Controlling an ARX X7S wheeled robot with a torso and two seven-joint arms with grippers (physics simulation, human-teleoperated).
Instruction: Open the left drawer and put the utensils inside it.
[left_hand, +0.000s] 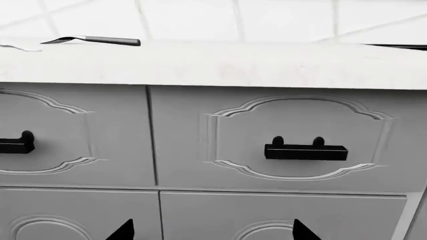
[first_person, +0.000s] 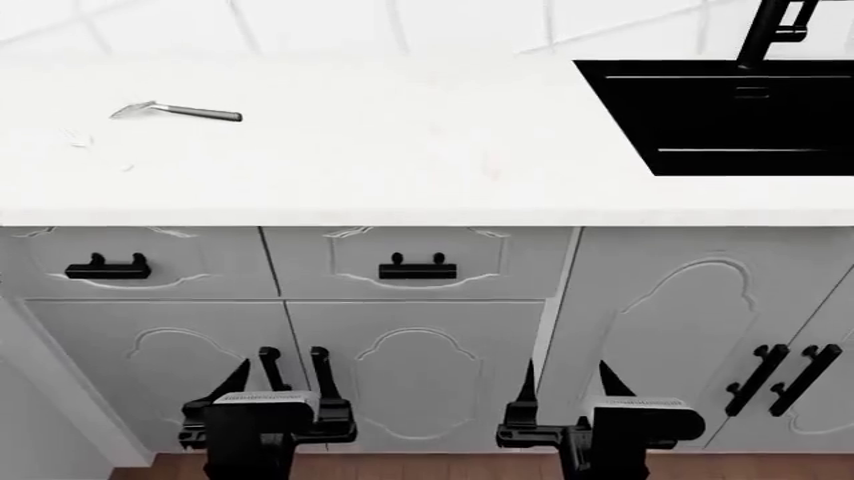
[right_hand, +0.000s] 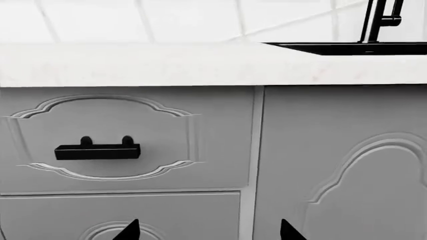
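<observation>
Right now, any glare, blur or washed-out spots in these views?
Head view: white counter nearly shadowless, the fork almost lost against it, spatula clear. Left wrist view: slightly soft, drawer handle distinct. Right wrist view: sharp, no glare.

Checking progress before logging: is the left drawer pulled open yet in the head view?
No, the left drawer sits flush with its neighbour, and the spatula lies on the counter.

bright even light, washed-out white countertop (first_person: 400, 150), soft shadow under its edge, sharp focus throughout
</observation>
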